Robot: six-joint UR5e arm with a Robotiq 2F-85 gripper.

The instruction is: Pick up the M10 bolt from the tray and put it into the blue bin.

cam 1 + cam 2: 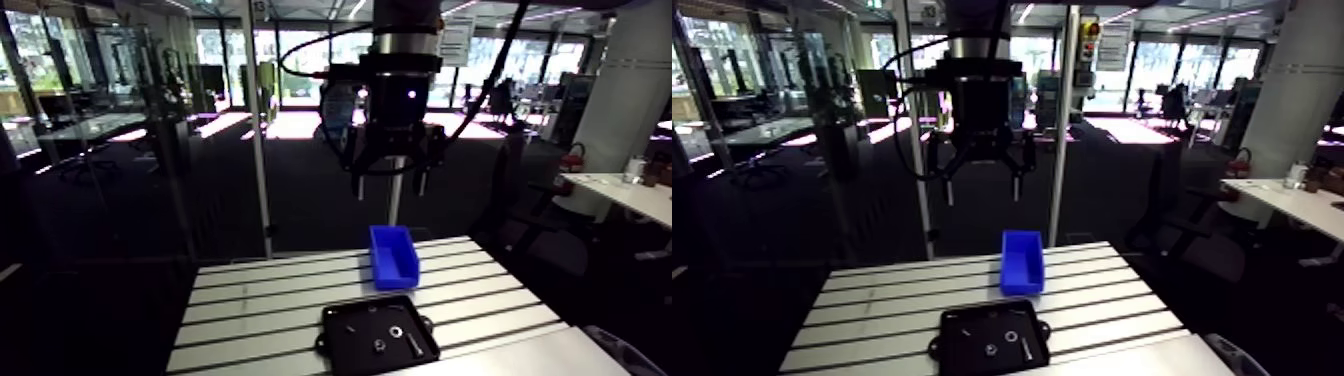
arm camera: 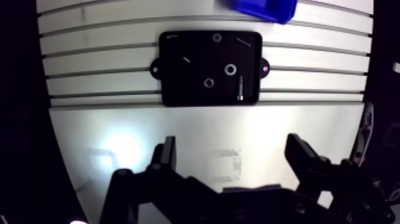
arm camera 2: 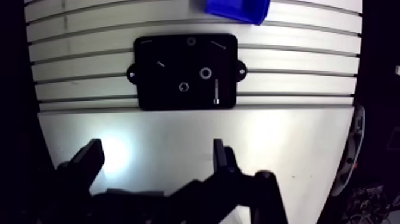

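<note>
Here, in the arm view, the end effector [image 1: 390, 188] hangs in the upper middle of the frame, well above the tabletop [image 1: 250, 310], with its two fingers pointing down. The slotted tabletop fills the lower part of the frame. A blue bin [image 1: 393, 257] stands on it near the centre of the frame, its open side up. Just below the bin in the frame lies a black tray [image 1: 352, 350] with small ears on its sides, flat on the tabletop and apart from the bin. The bolt [image 1: 413, 343] shows as a short pale bar in the lower right part of the tray. A few other small metal parts lie in the tray, too small in this view to tell apart.

In the wrist view, the end effector is released: its dark fingers [image 2: 168, 149] stand wide apart with only bare tabletop between them. The tray lies ahead of it, well apart from the fingertips, and the blue bin sits beyond the tray's far corner. The bolt lies inside the tray close to the edge nearest the end effector, its length running toward that edge. A washer [image 2: 230, 70] lies just beyond the bolt, a nut [image 2: 209, 83] sits beside it, and a small screw [image 2: 186, 59] lies farther across the tray. Nothing touches the bolt.
</note>
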